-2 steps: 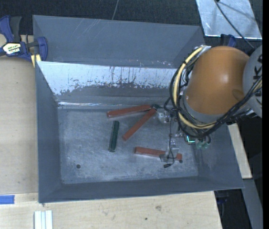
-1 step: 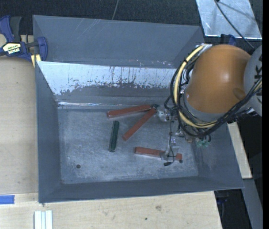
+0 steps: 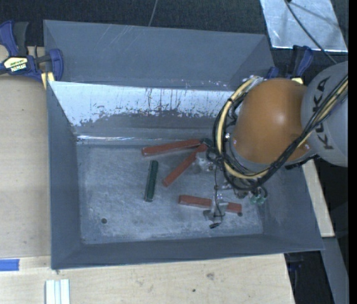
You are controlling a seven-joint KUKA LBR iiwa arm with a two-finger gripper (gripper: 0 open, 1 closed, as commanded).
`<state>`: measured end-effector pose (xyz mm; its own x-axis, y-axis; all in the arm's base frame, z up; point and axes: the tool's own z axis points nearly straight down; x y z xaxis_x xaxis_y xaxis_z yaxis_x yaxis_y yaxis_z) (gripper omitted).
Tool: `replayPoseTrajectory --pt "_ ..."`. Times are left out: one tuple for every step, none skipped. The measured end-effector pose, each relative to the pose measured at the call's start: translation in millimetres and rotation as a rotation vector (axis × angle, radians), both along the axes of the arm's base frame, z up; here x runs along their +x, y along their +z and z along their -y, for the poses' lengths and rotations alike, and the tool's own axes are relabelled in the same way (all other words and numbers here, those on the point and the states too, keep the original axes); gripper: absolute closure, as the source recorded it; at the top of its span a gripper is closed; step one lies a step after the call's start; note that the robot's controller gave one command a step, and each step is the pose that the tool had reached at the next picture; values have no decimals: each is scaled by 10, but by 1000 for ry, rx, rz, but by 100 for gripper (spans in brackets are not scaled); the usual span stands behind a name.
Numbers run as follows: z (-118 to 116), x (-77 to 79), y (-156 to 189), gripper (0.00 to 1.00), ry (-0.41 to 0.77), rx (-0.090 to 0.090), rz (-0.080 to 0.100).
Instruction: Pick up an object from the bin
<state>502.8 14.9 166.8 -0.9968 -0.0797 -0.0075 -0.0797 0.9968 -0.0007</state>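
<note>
Camera view: gripper low over the nearest red-brown stick

Camera view has the gripper [image 3: 216,215] down near the floor of the grey bin [image 3: 166,249], below the arm's orange cover [image 3: 270,119] and its loops of cable. Directly beneath it lies a flat red-brown stick [image 3: 194,201]. The stick runs out to either side of the gripper, which therefore sits roughly over its middle. Whether the gripper is released or clenched cannot be told, nor whether it touches the stick. Up and to the left of the gripper lies a slanted red-brown stick [image 3: 178,168]. Beyond that, a long red-brown stick [image 3: 169,148] rests along the far edge of the floor. Further left of the gripper, well apart from it, is a dark green stick [image 3: 150,181].

The step in hand looks to be the grasp on the stick below. To do it well, the closing should go across the stick's narrow width rather than along its length, and be centred so the stick lifts level. The stick is thin and lies flat, so the gripper likely needs to reach right down to the floor. A straight lift should then clear the neighbours.
</note>
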Motion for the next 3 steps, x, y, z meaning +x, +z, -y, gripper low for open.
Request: replayPoseTrajectory --pt "113 231 -889 100 -42 0 -4" --pt "113 231 -890 100 -43 0 -4" --pt "-121 363 409 100 -85 1 -5"
